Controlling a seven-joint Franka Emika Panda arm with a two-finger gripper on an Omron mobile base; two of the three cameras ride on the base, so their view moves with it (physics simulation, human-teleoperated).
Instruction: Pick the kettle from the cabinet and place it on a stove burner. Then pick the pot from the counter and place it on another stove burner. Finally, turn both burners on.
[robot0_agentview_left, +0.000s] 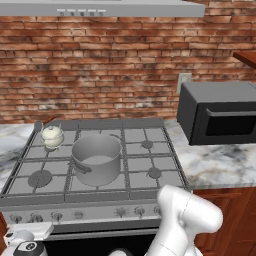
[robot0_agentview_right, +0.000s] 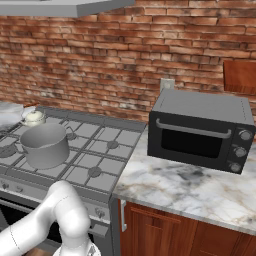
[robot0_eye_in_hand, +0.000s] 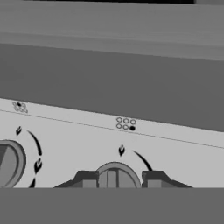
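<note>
Now, with kettle (robot0_agentview_left: 52, 135) and pot (robot0_agentview_left: 97, 159) seen on burners mid-left, the narrowly parted gripper (robot0_eye_in_hand: 117, 183) straddles a knob (robot0_eye_in_hand: 112, 176) at bottom centre; slippage or the wrong burner could be risked.

A black microwave (robot0_agentview_right: 200, 131) stood at three o'clock before a red brick wall (robot0_agentview_left: 100, 65), a grey range hood (robot0_agentview_left: 100, 7) at twelve o'clock.

Glossy white rounded arm (robot0_agentview_left: 187, 215), bulbous joints, small dark finger tips (robot0_eye_in_hand: 89, 179)
</note>
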